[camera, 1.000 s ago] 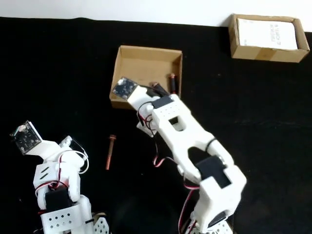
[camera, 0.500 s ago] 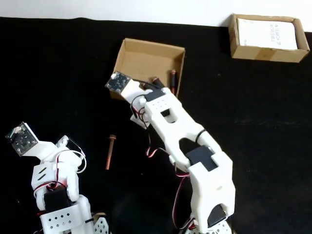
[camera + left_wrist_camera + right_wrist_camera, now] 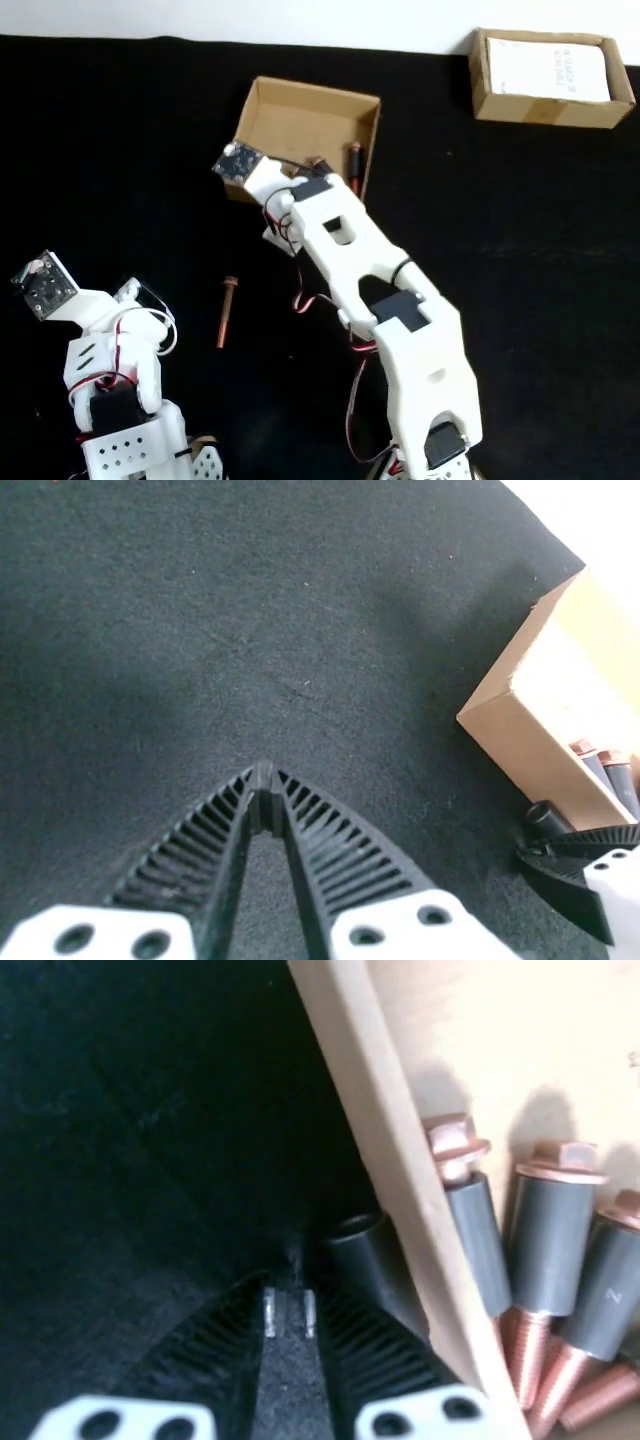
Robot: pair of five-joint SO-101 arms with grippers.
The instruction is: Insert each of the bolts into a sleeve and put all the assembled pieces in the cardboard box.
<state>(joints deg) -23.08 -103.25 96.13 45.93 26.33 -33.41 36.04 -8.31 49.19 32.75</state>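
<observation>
My right gripper sat closed, empty, beside a loose sleeve against the cardboard box wall; left gripper closed, empty too. A bolt lay at the box's seven o'clock. Next, I judged: open, grasp sleeve.

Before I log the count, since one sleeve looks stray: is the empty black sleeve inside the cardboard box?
No, the empty sleeve sits outside the cardboard box wall, beside the right gripper.
</observation>
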